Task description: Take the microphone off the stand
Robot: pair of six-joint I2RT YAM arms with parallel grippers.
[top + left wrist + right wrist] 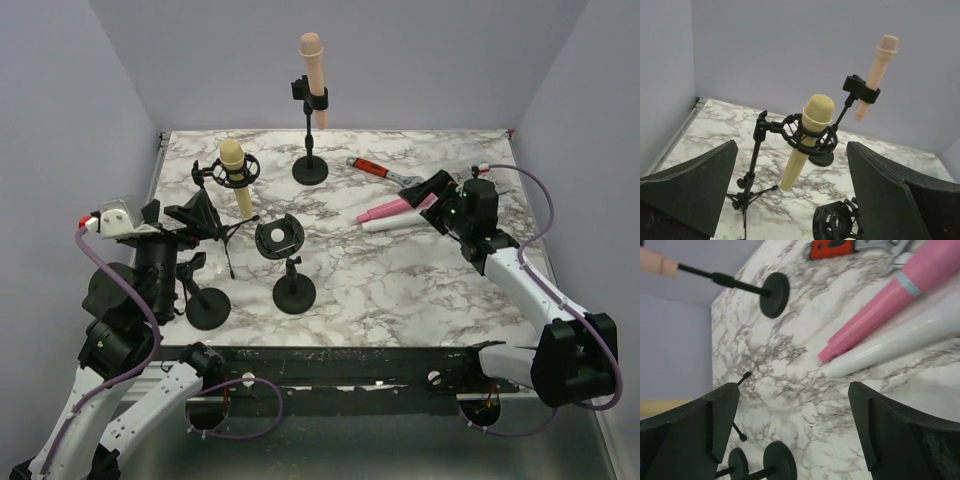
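A yellow microphone sits tilted in a black shock mount on a small tripod stand at the left. In the left wrist view the microphone lies between and beyond my fingers, with the stand to its left. My left gripper is open and empty, just in front of it. A peach microphone is clipped on a tall stand at the back. My right gripper is open and empty, next to a pink microphone and a white microphone lying on the table.
An empty shock-mount stand stands mid-table, and another round-base stand near the left front. A red-handled wrench lies at the back right. The marble table has grey walls on three sides.
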